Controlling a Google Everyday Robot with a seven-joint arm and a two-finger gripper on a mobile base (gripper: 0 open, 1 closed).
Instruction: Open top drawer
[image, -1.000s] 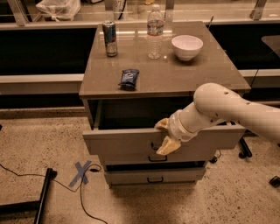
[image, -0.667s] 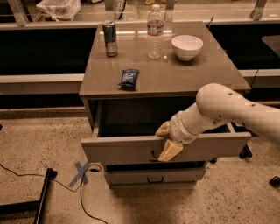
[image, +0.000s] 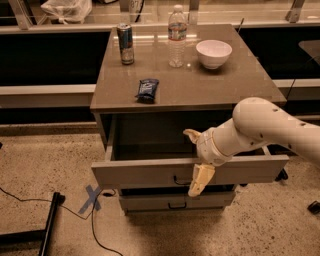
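Note:
The top drawer (image: 150, 172) of the grey-beige cabinet stands pulled out well past the cabinet front, and its dark inside shows. Its small black handle (image: 182, 179) sits at the centre of the front panel. My gripper (image: 190, 163) is at the drawer front, just right of the handle. Its fingers stand apart and straddle the panel. One finger (image: 191, 134) is up behind the panel's top edge. The other finger (image: 200, 180) hangs down in front of the panel. My white arm (image: 260, 127) reaches in from the right.
A lower drawer (image: 175, 201) is shut beneath. On the cabinet top (image: 225, 85) are a can (image: 125, 44), a water bottle (image: 177, 36), a white bowl (image: 214, 53) and a dark snack packet (image: 147, 89). A cable and a blue tape cross (image: 91, 198) lie on the floor at the left.
The top drawer has slid further out toward the camera, and my gripper has moved out with its front panel.

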